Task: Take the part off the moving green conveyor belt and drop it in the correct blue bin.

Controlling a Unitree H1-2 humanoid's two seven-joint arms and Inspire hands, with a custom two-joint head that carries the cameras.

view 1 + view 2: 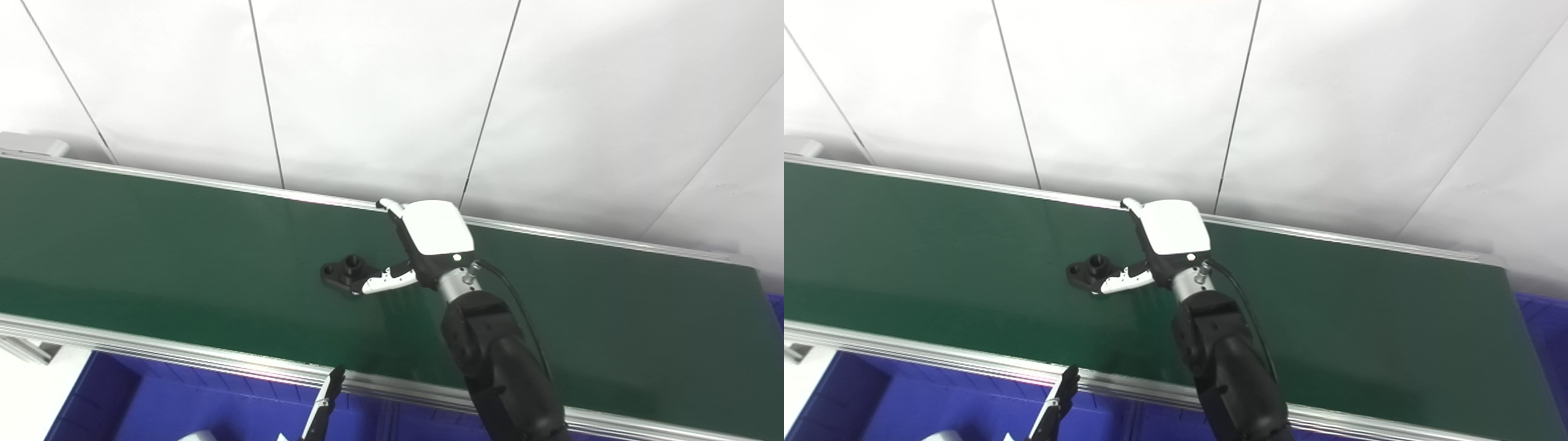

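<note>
While one black part [344, 271] lies on the green conveyor belt [184, 245], the right hand [422, 245] beside it has fingers [386, 280] spread, thumb touching it; left hand's [324, 401] grip cannot be told.

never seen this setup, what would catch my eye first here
The right hand, white-backed on a black arm, reaches over the middle of the green belt. Just left of it a small black part lies on the belt, a finger at its edge. Blue bins sit below the near rail.
</note>
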